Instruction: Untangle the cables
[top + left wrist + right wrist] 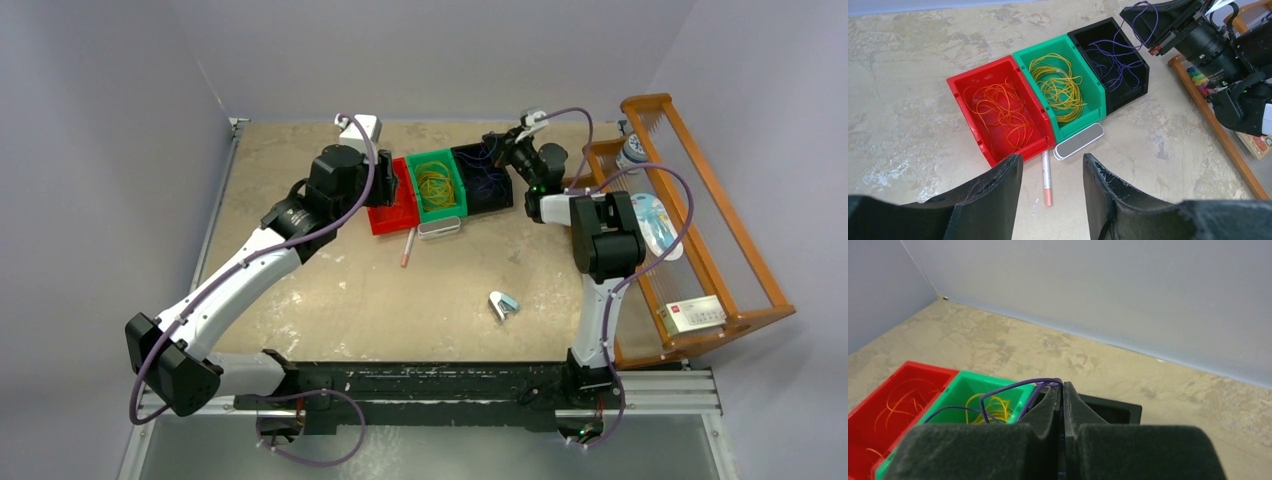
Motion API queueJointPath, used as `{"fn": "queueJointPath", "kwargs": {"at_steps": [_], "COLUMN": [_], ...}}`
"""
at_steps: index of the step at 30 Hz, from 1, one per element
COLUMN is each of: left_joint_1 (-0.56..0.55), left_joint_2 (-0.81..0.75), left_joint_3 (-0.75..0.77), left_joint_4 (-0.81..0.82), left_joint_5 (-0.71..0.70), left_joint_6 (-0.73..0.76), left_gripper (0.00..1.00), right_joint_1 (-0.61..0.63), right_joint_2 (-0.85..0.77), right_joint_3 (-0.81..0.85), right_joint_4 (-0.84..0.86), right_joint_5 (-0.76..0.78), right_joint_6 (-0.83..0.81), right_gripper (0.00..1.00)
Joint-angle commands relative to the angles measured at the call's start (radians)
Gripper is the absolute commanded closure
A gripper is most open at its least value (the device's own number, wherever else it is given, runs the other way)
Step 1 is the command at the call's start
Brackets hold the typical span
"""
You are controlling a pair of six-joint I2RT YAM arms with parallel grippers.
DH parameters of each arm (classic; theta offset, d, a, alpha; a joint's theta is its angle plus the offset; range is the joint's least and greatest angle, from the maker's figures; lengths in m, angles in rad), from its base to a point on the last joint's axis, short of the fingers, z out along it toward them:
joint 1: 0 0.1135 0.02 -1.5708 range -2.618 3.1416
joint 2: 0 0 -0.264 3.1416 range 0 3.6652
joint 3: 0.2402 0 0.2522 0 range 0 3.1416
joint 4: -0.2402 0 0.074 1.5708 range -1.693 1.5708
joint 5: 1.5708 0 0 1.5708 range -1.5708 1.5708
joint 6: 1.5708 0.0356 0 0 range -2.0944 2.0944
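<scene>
Top external: right fingers (1045, 415) clamp purple cable (1113, 50) over black bin (1091, 27); left fingers (993, 195) apart.

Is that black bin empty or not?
Not empty: purple cable loops lie inside the black bin, one strand rising to the shut right gripper.

A robotics lab test cell
Two robot arms (240, 275) (598, 300) bolted to a metal rail (660, 398) at the edge of a counter (330, 290) boxed in by bare grey walls (110, 130), with colour-coded bins (1040, 45) and a wooden rack (740, 325).
</scene>
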Motion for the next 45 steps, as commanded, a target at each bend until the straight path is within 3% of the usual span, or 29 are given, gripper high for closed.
{"fn": "queueJointPath", "kwargs": {"at_steps": [1,16,41,45], "left_joint_1": [0.008,0.007,0.009,0.009], "left_joint_2": [0.001,0.023,0.029,0.025], "left_joint_3": [-0.001,-0.001,-0.006,-0.011], "left_joint_4": [0.055,0.073,0.071,0.07], "left_joint_5": [0.019,0.051,0.047,0.047], "left_joint_6": [0.005,0.001,-0.004,-0.004], "left_gripper": [0.53,0.53,0.53,0.53], "right_joint_1": [-0.002,-0.001,0.105,0.115], "right_joint_2": [-0.042,-0.14,-0.035,-0.019], "right_joint_3": [-0.03,-0.05,0.135,0.163], "right_joint_4": [0.035,-0.27,-0.538,-0.59], "right_joint_5": [-0.008,0.275,0.38,0.383], "right_joint_6": [-0.085,-0.276,-0.448,-0.455], "right_gripper": [1.0,1.0,0.95,0.9]}}
